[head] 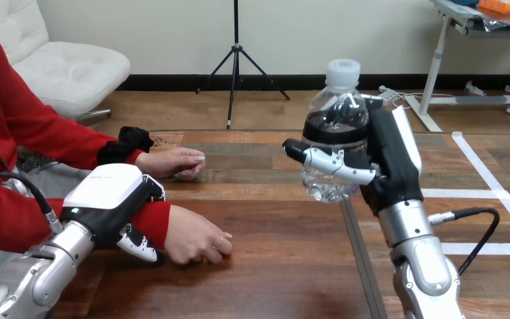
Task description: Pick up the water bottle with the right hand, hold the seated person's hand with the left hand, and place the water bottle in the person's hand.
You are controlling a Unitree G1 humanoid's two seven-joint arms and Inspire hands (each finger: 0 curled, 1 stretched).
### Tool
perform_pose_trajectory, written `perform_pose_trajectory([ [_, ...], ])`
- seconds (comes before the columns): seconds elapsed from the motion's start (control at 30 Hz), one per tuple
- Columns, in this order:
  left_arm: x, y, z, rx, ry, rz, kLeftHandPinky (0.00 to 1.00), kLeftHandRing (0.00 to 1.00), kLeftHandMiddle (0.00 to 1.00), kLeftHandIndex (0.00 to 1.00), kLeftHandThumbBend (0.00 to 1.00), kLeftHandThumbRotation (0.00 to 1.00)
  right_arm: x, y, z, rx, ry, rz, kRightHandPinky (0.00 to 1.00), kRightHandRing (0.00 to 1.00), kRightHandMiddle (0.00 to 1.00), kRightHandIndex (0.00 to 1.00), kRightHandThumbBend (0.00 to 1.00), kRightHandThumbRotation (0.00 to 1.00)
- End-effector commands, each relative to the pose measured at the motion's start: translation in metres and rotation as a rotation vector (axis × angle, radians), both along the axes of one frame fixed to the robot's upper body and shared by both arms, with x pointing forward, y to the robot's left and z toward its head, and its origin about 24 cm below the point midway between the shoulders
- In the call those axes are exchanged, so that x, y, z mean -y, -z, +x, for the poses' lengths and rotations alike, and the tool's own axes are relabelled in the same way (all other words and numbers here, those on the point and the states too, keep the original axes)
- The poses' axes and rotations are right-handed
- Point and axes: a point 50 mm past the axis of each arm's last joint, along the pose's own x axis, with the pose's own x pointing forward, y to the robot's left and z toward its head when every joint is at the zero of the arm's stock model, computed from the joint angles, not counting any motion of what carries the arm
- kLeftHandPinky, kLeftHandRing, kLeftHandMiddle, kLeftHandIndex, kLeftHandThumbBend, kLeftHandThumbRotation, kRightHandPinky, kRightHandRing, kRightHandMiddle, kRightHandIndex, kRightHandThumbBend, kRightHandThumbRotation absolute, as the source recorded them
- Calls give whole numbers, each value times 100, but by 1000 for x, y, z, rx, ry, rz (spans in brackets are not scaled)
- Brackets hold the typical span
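Left hand (109,199) grips person's wrist (154,222) on table (272,266); right hand (386,159) holds bottle (335,113).

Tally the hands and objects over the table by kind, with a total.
Robot hands: 2, left hand, right hand
Person's hands: 2, near hand, far hand
Bottles: 1, water bottle
Total: 5

Water bottle (333,111) right — person's hands (196,236) left

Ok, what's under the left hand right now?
The person's red-sleeved wrist, with the thumb of the left hand curled round its near side. The wrist's far side and the table beneath are covered.
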Motion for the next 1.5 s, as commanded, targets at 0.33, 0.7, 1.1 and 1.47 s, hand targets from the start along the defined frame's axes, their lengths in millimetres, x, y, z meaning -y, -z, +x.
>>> perform_pose_trajectory([
  [0.33, 20, -31, 16, 130, 55, -123, 24, 30, 37, 37, 90, 0, -20, -29, 18, 127, -65, 46, 8, 13, 17, 19, 67, 0],
  [0.7, 22, -34, 16, 162, 82, -138, 24, 30, 37, 37, 92, 0, -31, -23, 20, 104, -88, 38, 9, 13, 17, 19, 69, 0],
  [1.1, 25, -39, 18, 170, 99, -149, 23, 29, 36, 36, 91, 0, -42, -16, 23, 82, -85, -1, 8, 13, 17, 19, 70, 0],
  [1.47, 25, -44, 17, 191, 114, -182, 23, 29, 35, 36, 90, 0, -49, -9, 26, 40, -90, 11, 8, 12, 17, 19, 70, 0],
])
